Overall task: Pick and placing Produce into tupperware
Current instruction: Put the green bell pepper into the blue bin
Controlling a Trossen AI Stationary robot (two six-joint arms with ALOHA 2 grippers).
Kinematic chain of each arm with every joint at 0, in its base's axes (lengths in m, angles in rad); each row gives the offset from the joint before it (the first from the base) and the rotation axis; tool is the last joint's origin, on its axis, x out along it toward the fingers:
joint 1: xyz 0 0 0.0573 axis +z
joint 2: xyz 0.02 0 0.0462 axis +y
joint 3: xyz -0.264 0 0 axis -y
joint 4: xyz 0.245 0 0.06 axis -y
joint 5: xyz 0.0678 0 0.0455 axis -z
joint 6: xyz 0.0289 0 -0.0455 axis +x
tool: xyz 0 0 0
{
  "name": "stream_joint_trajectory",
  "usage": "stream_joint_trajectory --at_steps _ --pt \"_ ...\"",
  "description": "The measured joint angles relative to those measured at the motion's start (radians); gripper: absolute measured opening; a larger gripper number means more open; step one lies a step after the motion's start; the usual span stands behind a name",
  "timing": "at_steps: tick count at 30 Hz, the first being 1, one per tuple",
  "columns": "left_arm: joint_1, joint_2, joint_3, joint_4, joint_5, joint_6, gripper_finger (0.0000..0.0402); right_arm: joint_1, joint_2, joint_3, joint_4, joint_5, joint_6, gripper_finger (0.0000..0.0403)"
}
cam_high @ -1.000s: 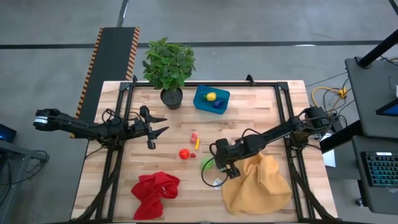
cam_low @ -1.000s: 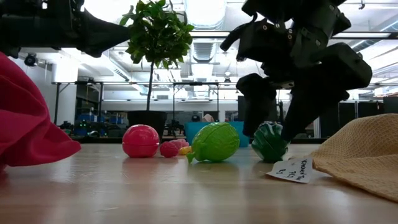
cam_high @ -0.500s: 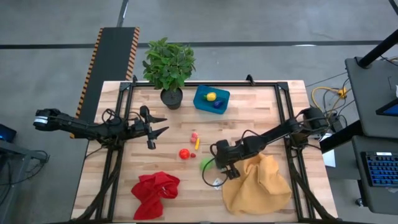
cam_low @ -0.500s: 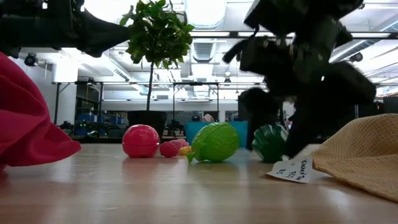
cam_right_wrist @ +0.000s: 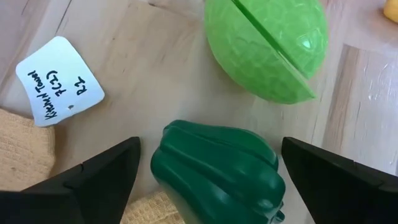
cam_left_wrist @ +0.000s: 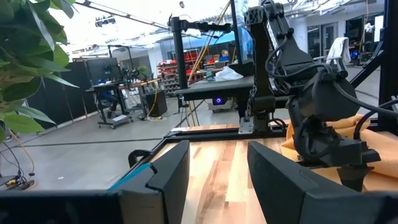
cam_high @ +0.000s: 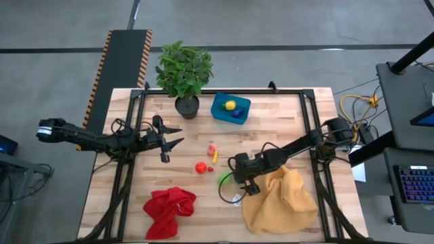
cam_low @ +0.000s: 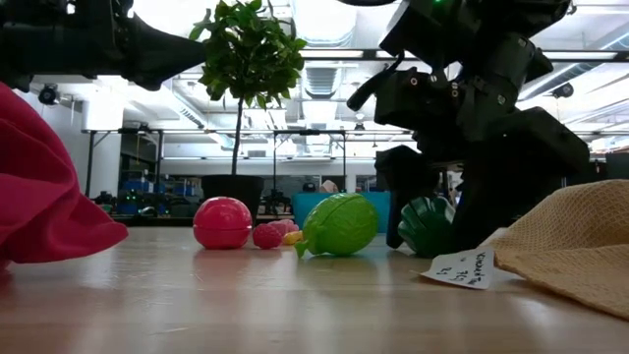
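My right gripper (cam_right_wrist: 208, 171) stands low over the table (cam_high: 285, 115) with fingers spread wide, a dark green toy pepper (cam_right_wrist: 217, 171) between them but not clamped; the light green cabbage (cam_low: 339, 224) lies just beside. The teal tupperware (cam_high: 230, 108) (already holding yellow and blue pieces) sits well apart. My left gripper (cam_high: 173, 139) waits half-open, empty.

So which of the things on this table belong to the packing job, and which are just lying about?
Belongs to the job:
- teal tub, already holding a yellow and a purple piece
- dark green pepper, between the open right gripper fingers
- light green produce
- red ball
- small pink and yellow pieces

Just lying about:
- potted plant
- red cloth
- mustard cloth
- white tag
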State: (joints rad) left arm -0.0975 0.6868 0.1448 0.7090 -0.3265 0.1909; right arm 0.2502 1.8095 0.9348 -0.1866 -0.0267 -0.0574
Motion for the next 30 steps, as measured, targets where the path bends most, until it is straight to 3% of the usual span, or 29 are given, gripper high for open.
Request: stream_joint_trajectory --at_steps 5,18,30 --pt "0.000 0.000 0.000 0.001 0.000 0.000 0.0148 -0.005 0.000 0.000 -0.010 -0.003 0.001 0.0357" --pt "0.000 0.001 0.000 0.016 0.000 0.000 0.0148 -0.007 0.000 0.004 -0.016 0.002 -0.003 0.0241" --pt "0.000 0.000 -0.002 0.016 0.000 0.000 0.0148 -0.007 -0.001 0.004 -0.016 0.005 0.004 0.0246"
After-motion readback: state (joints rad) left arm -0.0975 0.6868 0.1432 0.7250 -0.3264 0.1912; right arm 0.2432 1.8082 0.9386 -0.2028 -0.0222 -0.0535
